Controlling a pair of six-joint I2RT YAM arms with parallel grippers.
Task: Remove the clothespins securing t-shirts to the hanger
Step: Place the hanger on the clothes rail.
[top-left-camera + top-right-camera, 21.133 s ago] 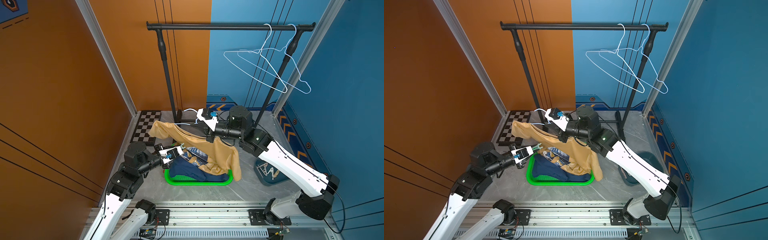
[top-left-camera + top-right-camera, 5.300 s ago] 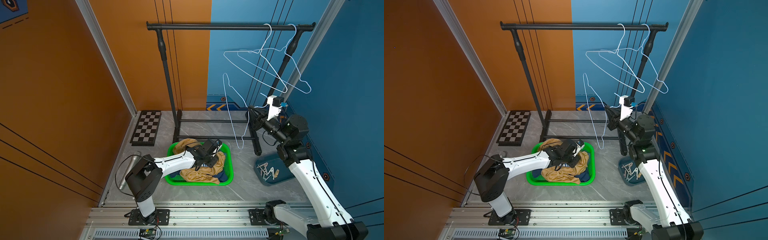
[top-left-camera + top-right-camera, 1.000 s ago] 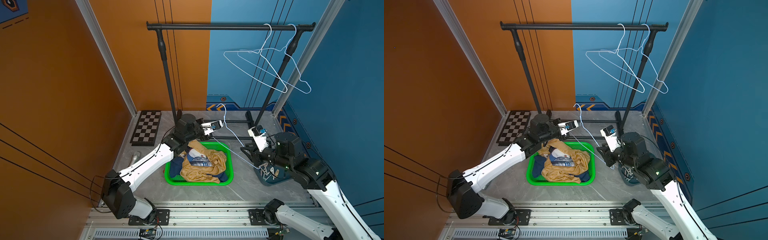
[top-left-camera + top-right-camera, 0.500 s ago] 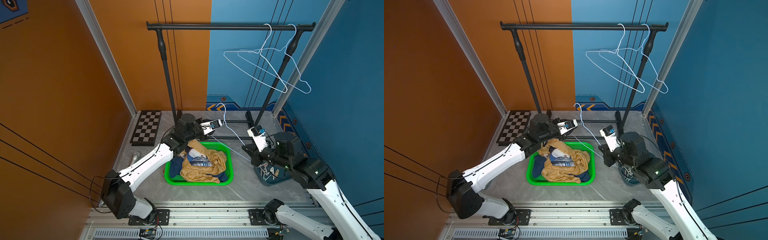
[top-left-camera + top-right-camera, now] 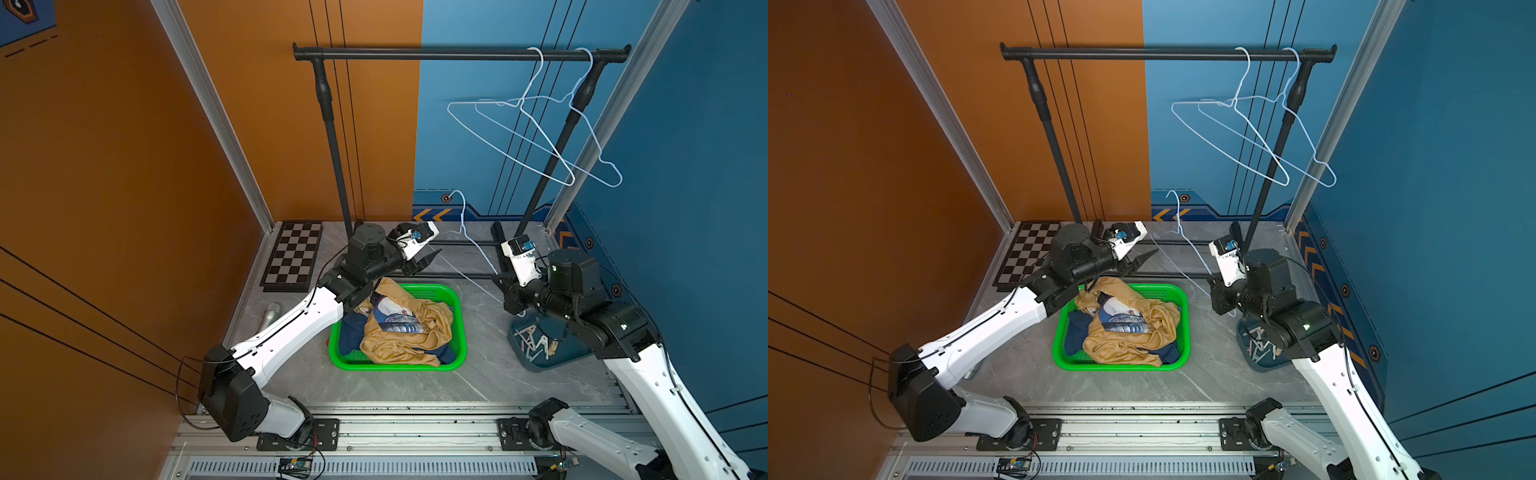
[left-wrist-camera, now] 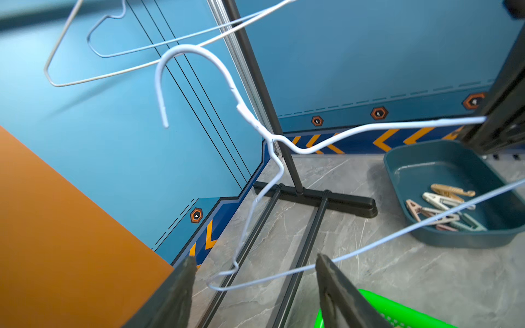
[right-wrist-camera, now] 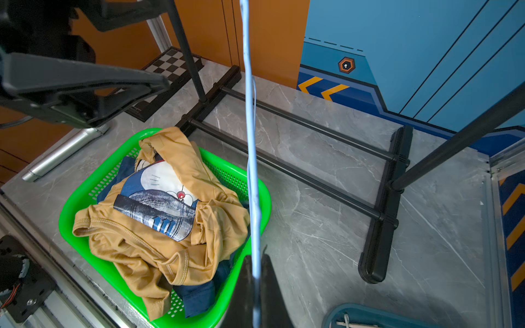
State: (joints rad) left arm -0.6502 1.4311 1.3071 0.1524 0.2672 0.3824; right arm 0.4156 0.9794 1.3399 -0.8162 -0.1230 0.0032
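Since a second ago the left tool [image 5: 430,258] has spread its fingers and let go of the hanger [image 5: 478,248]. The right tool [image 5: 500,282] has shut on the hanger's wire and now carries it alone.

In both top views the left tool [image 5: 1144,259] hangs just above the far rim of the green basket [image 5: 395,366], and the hanger [image 5: 1178,214] has its corner just ahead of the tool's tips. The t-shirts [image 5: 399,332] lie heaped in the basket, below and behind that tool. Bare surface [image 5: 482,332] lies open between the basket and the teal tray [image 5: 552,363]. The tray sits under the right arm, behind the right tool [image 5: 1214,286], and the clothespins [image 5: 532,345] lie in it.

In the left wrist view the left tool [image 6: 255,257] stands wide open. The lower wire of the hanger [image 6: 247,112] runs across the gap to one fingertip; whether it touches there I cannot tell. The floor bars of the rack [image 6: 312,196] lie ahead of the tips, and the clothespins [image 6: 443,207] are well apart to one side.

In the right wrist view the right tool [image 7: 255,255] pinches the hanger [image 7: 250,113], whose wire runs straight out ahead. The t-shirts [image 7: 170,198] lie below and beside it, the mustard one on top with its cartoon face print up. The collar lettering is too small to read.
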